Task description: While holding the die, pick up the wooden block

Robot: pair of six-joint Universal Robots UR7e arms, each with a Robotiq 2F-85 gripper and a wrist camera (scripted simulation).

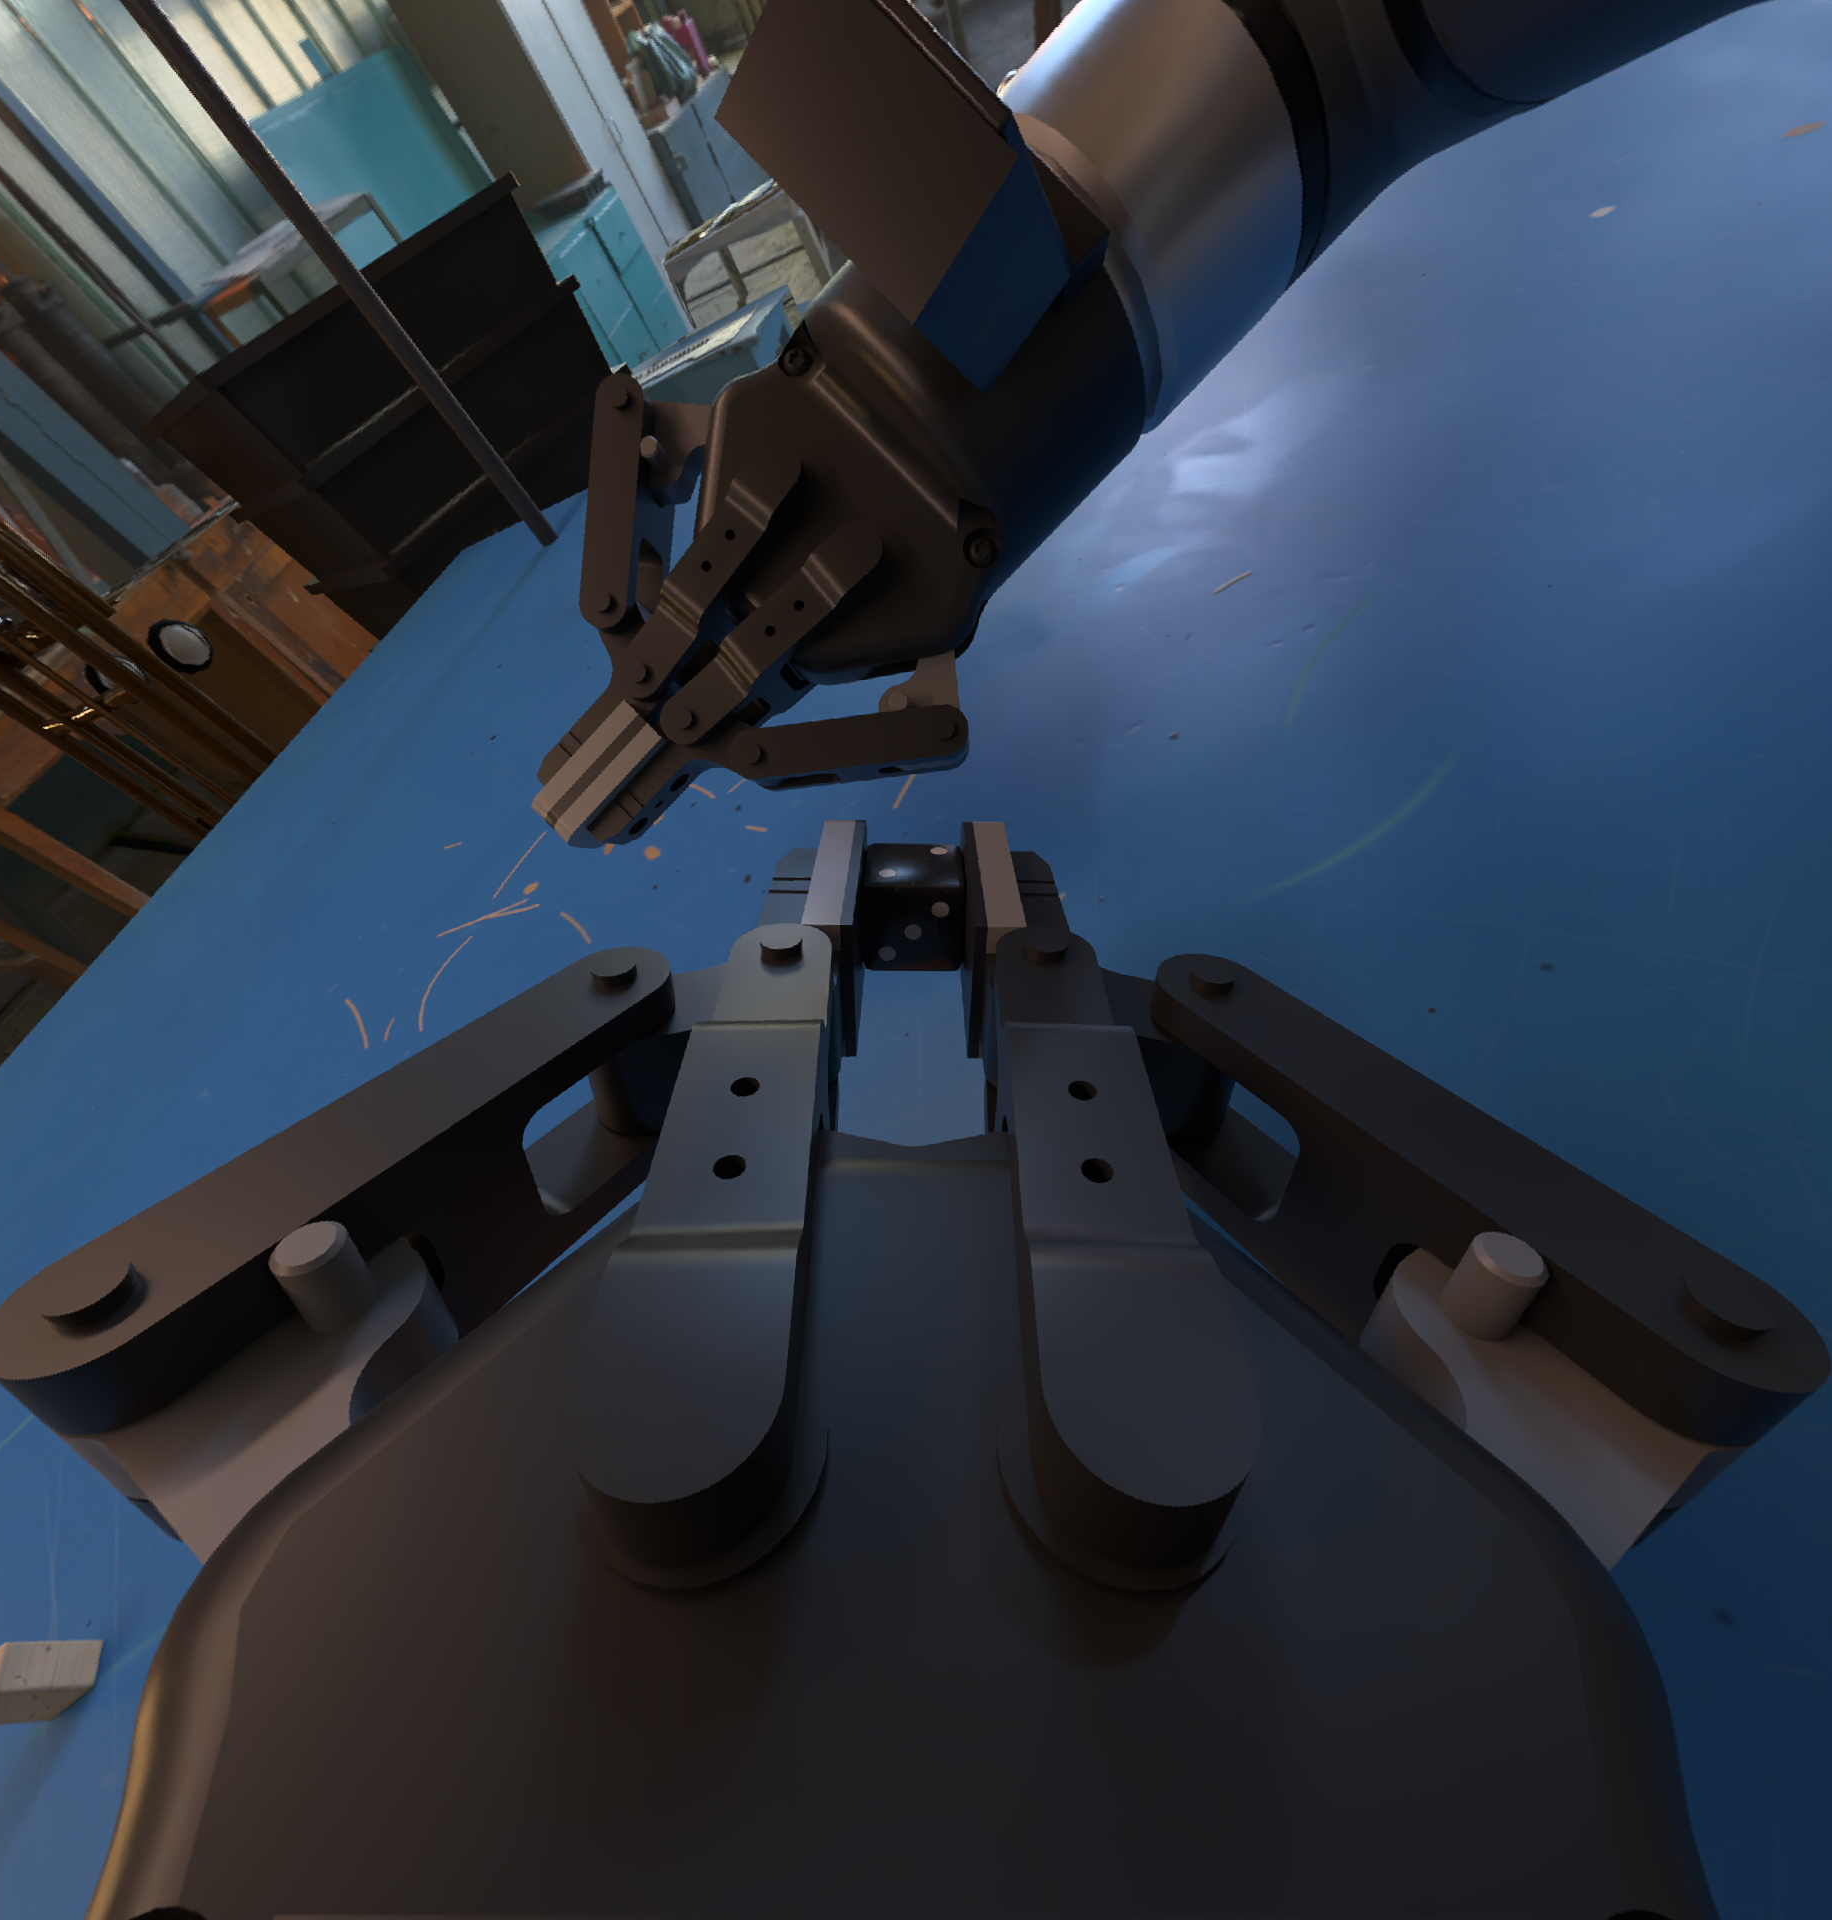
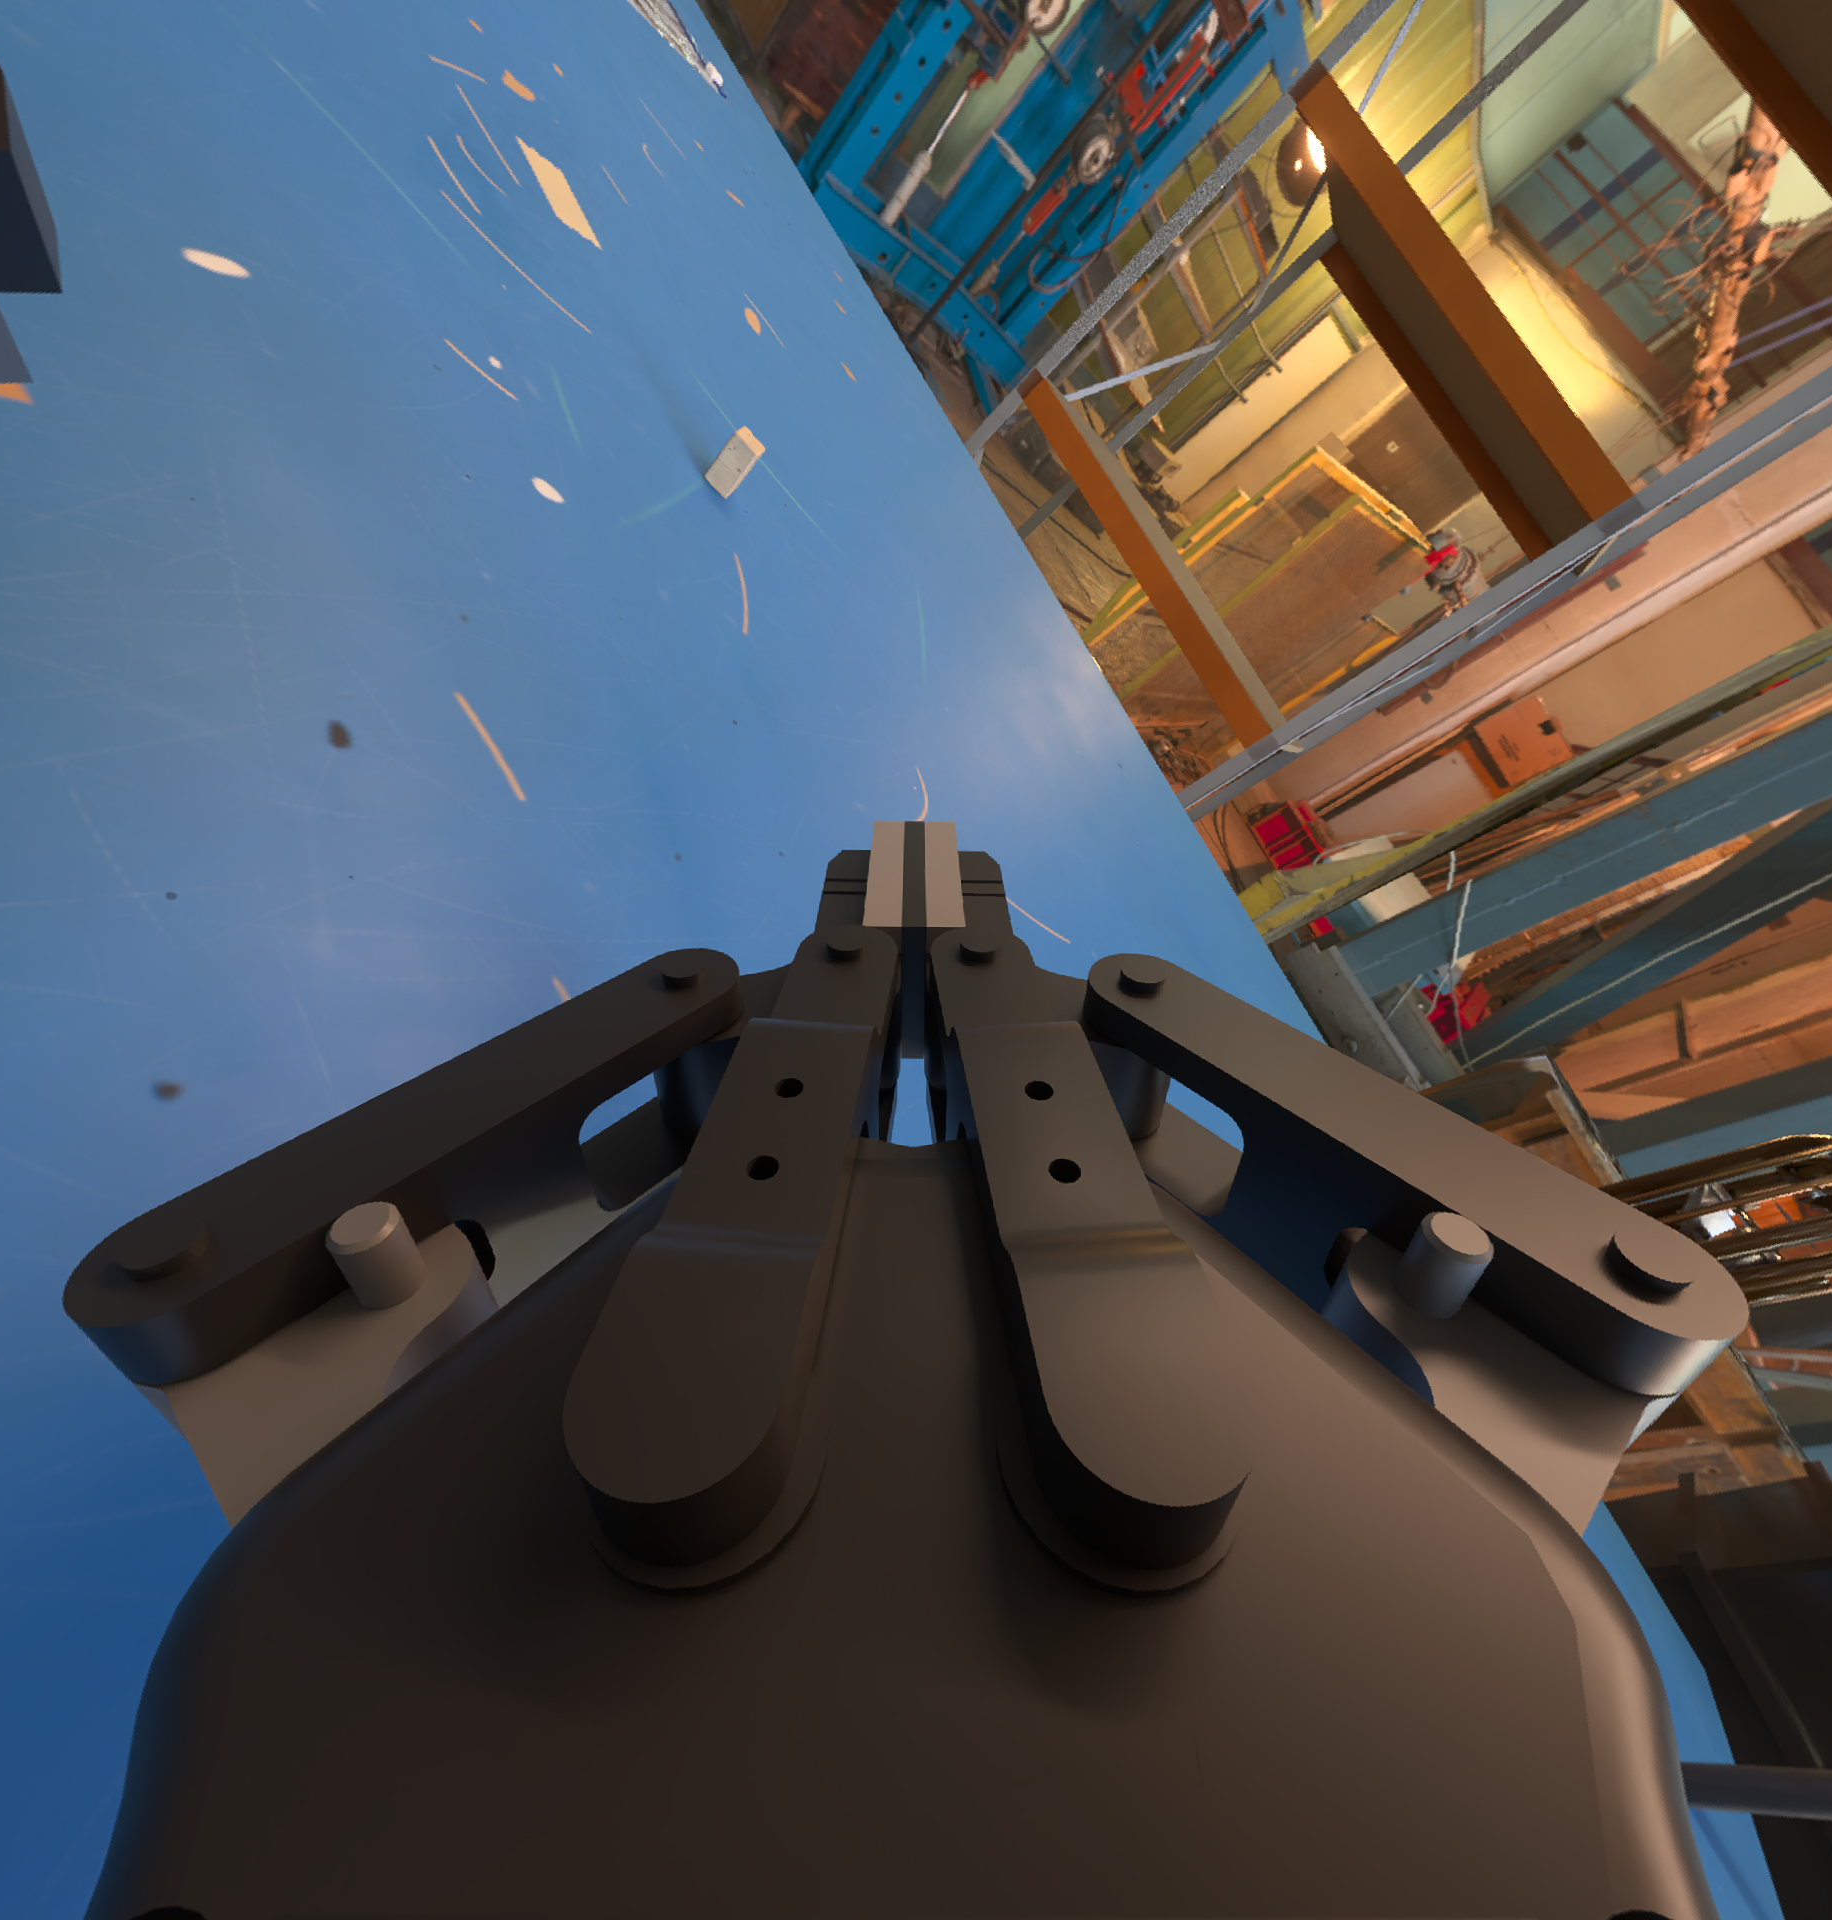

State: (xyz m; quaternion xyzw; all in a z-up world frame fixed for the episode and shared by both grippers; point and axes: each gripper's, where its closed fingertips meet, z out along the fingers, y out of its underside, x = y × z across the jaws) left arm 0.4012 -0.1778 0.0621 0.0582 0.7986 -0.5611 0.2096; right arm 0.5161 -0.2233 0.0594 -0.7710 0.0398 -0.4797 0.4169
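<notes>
A cluttered workshop of shelving, beams and blue machinery surrounds the scratched blue table (image 2: 268,644). The first half looks done: the left gripper (image 1: 912,883) has its jaws clenched on the black die (image 1: 912,899), held between the pads above the table. The block (image 2: 734,461) is not yet picked up; it lies flat and alone near a table edge, well apart from both grippers, and shows at the lower left corner of the left wrist view. The right gripper (image 2: 913,873) has its jaws pressed together on nothing, hanging just beside the left one. It must open and travel to the block. Nothing stands between them; only paint chips mark the table.
</notes>
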